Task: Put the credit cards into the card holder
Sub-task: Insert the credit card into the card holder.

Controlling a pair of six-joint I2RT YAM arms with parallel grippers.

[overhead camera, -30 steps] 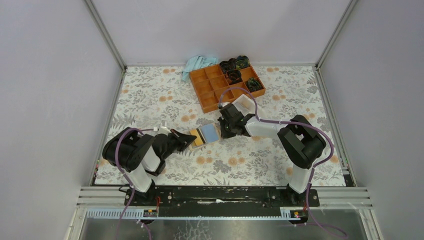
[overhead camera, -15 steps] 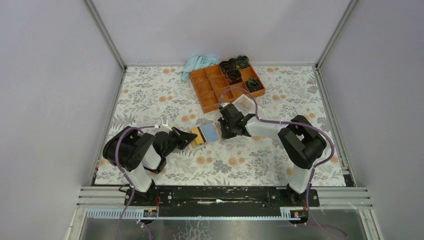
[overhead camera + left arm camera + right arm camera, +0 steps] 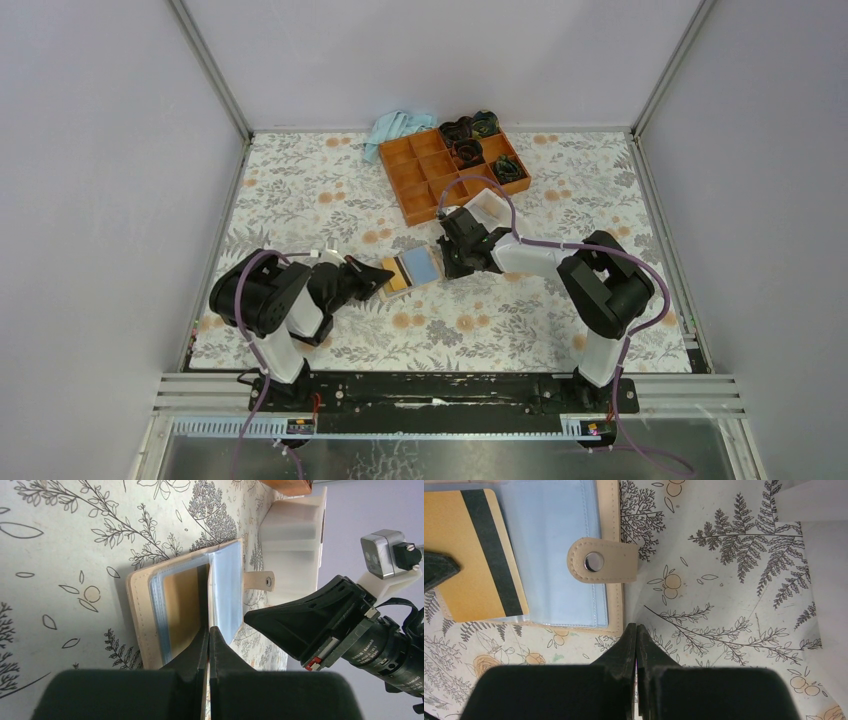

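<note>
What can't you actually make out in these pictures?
- Left wrist view: how many cards sit in the card holder. The shut left gripper and the stacked clear sleeves hide that.
- Right wrist view: the yellow card's left end, cut off by the frame edge and partly covered by the left gripper's tip.
- Top view: the dark items in the orange tray, too small to identify.

Closed end effector (image 3: 636, 630) beside card holder (image 3: 556, 555)
</note>
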